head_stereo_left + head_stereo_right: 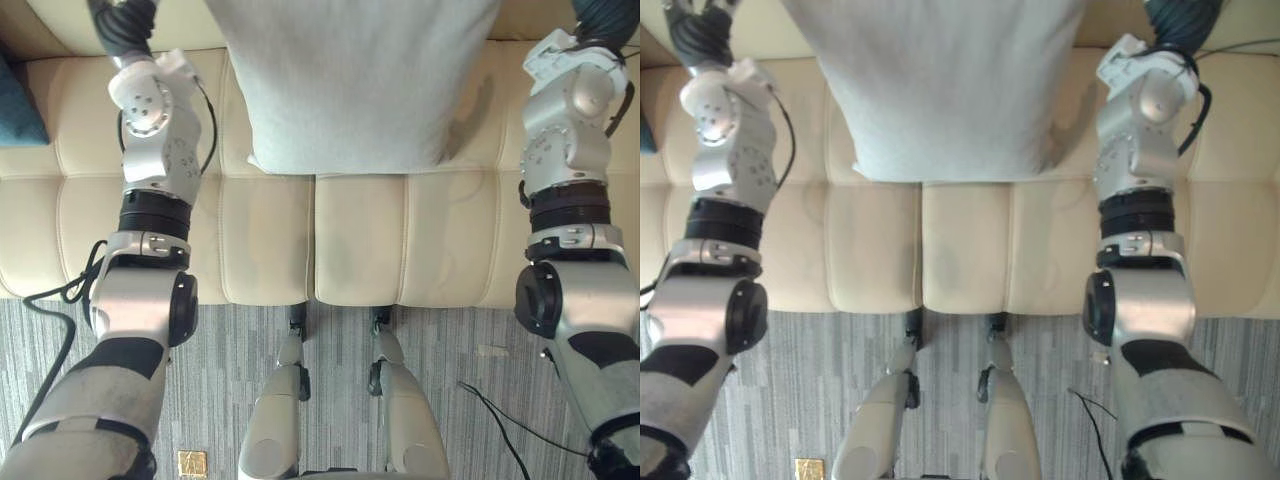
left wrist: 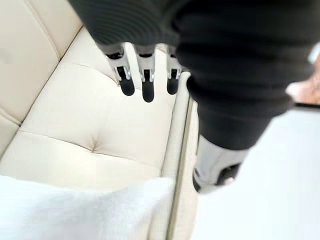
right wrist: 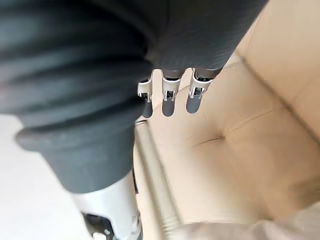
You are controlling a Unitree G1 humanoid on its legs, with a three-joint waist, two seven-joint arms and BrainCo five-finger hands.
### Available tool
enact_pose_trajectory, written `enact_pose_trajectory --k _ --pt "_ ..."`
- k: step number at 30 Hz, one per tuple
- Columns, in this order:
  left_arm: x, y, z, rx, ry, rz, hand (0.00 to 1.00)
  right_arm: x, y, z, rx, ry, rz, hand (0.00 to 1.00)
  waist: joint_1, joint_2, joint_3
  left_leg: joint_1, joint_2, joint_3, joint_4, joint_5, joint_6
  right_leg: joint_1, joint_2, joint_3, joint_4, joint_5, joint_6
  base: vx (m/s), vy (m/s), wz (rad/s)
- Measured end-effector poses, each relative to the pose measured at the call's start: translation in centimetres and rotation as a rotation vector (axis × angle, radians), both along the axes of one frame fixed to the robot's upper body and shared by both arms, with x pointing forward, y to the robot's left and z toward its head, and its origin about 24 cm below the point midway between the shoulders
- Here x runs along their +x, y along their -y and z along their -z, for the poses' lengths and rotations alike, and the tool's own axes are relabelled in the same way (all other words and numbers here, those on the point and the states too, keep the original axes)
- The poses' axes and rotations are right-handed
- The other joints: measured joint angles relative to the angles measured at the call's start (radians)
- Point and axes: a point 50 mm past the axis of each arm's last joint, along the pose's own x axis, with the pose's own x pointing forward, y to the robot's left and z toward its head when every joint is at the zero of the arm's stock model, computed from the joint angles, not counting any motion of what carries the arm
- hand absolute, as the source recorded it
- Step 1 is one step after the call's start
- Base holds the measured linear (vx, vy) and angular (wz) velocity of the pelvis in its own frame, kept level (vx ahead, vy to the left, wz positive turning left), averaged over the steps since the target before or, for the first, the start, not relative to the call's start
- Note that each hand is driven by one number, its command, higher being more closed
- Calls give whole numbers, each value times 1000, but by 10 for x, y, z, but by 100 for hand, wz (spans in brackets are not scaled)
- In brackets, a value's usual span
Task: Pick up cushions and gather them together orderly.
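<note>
cushion: large pale grey square fabric cushion [image 1: 350,80] is sitting mid-seat on the cream tufted leather sofa [image 1: 360,240] | hands: left hand [image 2: 146,85] and right hand [image 3: 169,95] are flanking it, fingers straight, gripping nothing | why: probably bracketing it for a two-sided lift.

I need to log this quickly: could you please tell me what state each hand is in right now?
Left hand: open, fingers straight, holding nothing.
Right hand: open, fingers straight, holding nothing.
</note>
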Motion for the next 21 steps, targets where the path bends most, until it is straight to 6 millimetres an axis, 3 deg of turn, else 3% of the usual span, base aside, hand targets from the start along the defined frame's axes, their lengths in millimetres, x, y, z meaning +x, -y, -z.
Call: enact_pose_trajectory --k 3,5,6,8,9,11,12,13,14,16,19,21 --pt "-11 -15 45 -1 -61 -18 0 -13 13 38 -62 -34 18 0 -2 0 -2 31 0 -3 0 -1 0 33 0 -1 0 -5 1 -4 -3 1" --pt "-25 -23 105 -15 -177 -16 0 -24 23 98 -102 -157 14 0 -4 0 -3 57 -2 -12 0 -6 -4 58 2 -4 9 -21 4 -19 -12 8" --pt "-28 -23 117 -20 -204 -13 0 -26 23 109 -105 -186 8 0 -4 -1 -3 61 -2 -13 0 -7 -4 61 3 -5 12 -23 4 -32 -9 5" --pt "-53 -10 191 -60 -385 24 0 -44 18 181 -114 -374 -24 0 -5 -1 -8 94 0 -15 0 -21 -2 97 6 -8 18 -36 5 -24 -6 7" --pt "-63 -3 215 -77 -447 42 0 -52 15 202 -111 -431 -38 0 -5 -1 -8 106 0 -16 0 -26 -2 109 6 -10 18 -39 7 -12 -6 6" --pt "-104 19 285 -108 -676 99 0 -83 3 268 -138 -643 -69 0 -4 -5 -41 126 -2 -17 0 -45 -6 127 3 -10 22 -51 9 0 0 0" --pt "-116 23 300 -108 -730 113 0 -92 1 283 -144 -696 -75 0 -4 -4 -55 127 -3 -17 0 -46 -6 128 2 -10 22 -52 10 0 0 0" --pt "-140 32 327 -122 -836 137 0 -112 -6 312 -136 -800 -90 0 -1 -4 -77 142 -3 -14 0 -52 -6 143 1 -10 21 -62 21 0 0 0" --pt "-150 35 339 -120 -884 146 0 -122 -10 325 -134 -851 -96 0 0 -4 -85 155 -4 -14 0 -58 -5 157 2 -11 20 -68 17 0 0 0" --pt "-189 44 378 -132 -1080 180 0 -163 -24 377 -65 -1064 -126 0 1 -7 -152 200 -1 -12 6 -79 -1 203 3 -14 22 -87 22 41 -7 -1" --pt "-225 53 408 -110 -1259 219 0 -203 -35 419 25 -1264 -153 0 3 -9 -222 249 0 -3 14 -101 -1 251 3 -12 26 -104 26 61 -4 -9" --pt "-238 56 420 -86 -1349 242 0 -223 -39 437 67 -1361 -163 0 3 -13 -253 274 2 5 15 -108 1 271 4 -9 29 -111 29 49 0 -10"
